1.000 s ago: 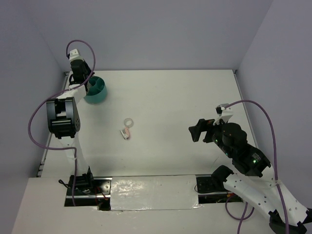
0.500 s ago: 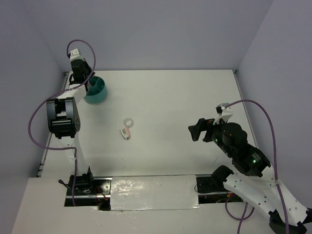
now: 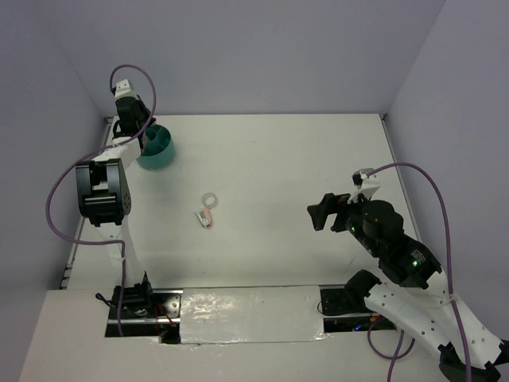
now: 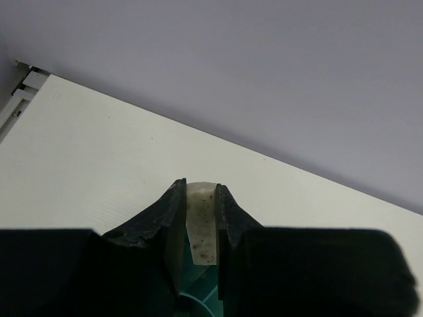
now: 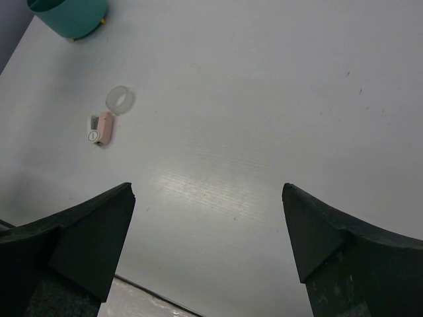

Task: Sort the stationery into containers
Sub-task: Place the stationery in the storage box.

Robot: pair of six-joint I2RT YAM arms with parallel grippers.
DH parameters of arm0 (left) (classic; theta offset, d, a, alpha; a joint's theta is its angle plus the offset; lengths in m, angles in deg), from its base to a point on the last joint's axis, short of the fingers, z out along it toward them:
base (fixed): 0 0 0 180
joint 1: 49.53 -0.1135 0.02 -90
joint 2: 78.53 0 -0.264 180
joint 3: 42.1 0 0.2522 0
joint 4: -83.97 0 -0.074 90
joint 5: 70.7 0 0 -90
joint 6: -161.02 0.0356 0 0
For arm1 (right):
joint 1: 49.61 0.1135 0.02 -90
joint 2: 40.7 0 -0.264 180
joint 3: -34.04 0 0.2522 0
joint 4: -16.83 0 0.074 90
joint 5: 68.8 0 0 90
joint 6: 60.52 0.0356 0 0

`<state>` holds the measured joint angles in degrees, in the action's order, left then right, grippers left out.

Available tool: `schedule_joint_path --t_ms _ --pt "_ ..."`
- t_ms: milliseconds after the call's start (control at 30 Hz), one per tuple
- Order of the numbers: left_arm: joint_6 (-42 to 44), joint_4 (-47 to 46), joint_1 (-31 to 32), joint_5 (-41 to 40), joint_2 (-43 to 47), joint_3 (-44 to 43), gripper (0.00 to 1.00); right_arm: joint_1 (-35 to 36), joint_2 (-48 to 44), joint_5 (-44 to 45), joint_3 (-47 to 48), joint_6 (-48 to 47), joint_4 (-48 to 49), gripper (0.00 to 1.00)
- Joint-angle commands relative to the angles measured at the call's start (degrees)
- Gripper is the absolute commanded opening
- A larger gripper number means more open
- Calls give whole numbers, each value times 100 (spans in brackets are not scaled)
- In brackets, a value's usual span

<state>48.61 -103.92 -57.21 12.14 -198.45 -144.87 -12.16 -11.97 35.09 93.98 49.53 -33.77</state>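
Observation:
The round teal cup stands at the far left of the table; it also shows in the right wrist view. My left gripper hangs over its left rim, shut on a pale green oblong piece held upright, with the teal dividers below it. A clear ring and a pink oblong piece lie near the table's middle; the ring and the pink piece also show in the right wrist view. My right gripper is open and empty at the right, above the table.
The white table is walled by pale grey panels at the back and sides. A taped white strip runs along the near edge between the two arm bases. A purple cable loops beside the left arm.

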Motion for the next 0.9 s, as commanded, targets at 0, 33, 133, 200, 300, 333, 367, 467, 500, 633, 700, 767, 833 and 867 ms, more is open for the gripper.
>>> schedule_joint_path --t_ms 0,33,133,200,300,333,367,467,500,633,700,767,833,867 --pt "141 -112 21 136 180 -265 10 8 -17 -9 41 -63 230 100" --pt "150 -85 21 127 171 -292 10 -1 -17 -9 41 -63 230 100" --pt "167 -67 21 179 188 -292 20 -1 -17 0 41 -72 239 100" --pt "185 -94 13 197 206 -266 27 8 -17 0 41 -72 239 100" --pt "220 -120 12 206 258 -222 30 8 -25 8 41 -72 239 100" --pt "237 -129 21 197 276 -204 31 8 -25 0 41 -72 239 100" --pt "281 -120 21 215 293 -213 32 -1 -25 0 41 -72 239 100" --pt "378 -68 12 215 285 -257 33 8 -52 0 32 -72 247 100" --pt "404 -50 12 197 276 -257 33 8 -52 0 32 -72 239 100" --pt "545 3 12 153 285 -274 35 8 -78 8 32 -72 230 100" --pt "571 20 21 153 276 -283 39 -1 -78 0 32 -72 239 100" --pt "607 55 21 136 285 -283 44 -10 -78 0 32 -72 239 100" --pt "624 21 13 136 294 -257 46 -1 -61 -9 32 -81 239 100" --pt "633 12 12 214 302 -248 45 -1 -61 -9 32 -81 247 100"
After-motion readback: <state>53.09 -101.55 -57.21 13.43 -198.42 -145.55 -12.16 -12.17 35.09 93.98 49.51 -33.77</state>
